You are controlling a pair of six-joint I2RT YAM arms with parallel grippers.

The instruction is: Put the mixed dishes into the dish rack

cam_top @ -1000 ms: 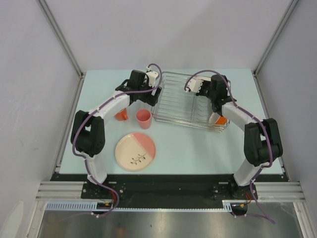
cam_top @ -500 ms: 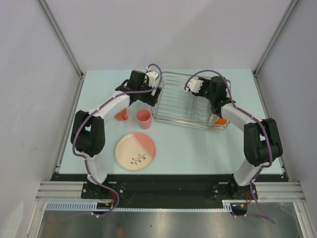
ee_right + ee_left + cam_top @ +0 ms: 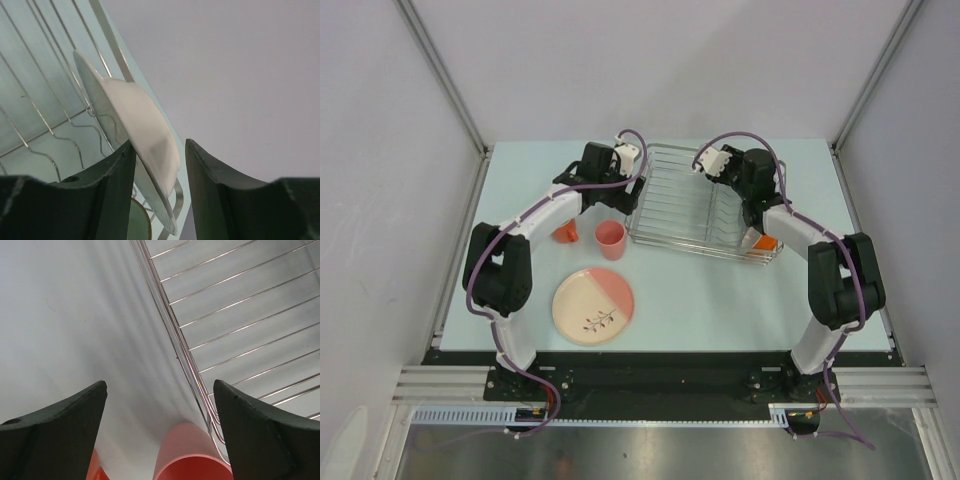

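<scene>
Nearest on the surface [image 3: 720, 300], the cream-and-pink plate [image 3: 593, 305] is found lying flat, left of centre and well apart from the rack, not yet loaded. Just beyond it the small pink cup [image 3: 610, 240] is seen upright, with the orange mug [image 3: 565, 232] just beside it on the left, partly hidden under the left arm. The left tool [image 3: 160, 385] is held above the cup with its jaws spread wide and nothing between them; in the wrist view the cup's rim is seen below the gap. Beyond and to the right, the dish rack [image 3: 670, 200] is set across the far middle of the surface, its left rail close by the cup. In its right half the white plate [image 3: 145, 125] is stood on edge among the tines, leaning. The right tool [image 3: 157, 145] is placed astride the plate's upper rim with its jaws partly parted. Clear space is visible between the plate and one finger, so no grip is judged to be applied. The step in hand is judged to be the seating of the white plate. Next, a straight lift of the right tool clear of the rim is called for, without the plate being knocked.
</scene>
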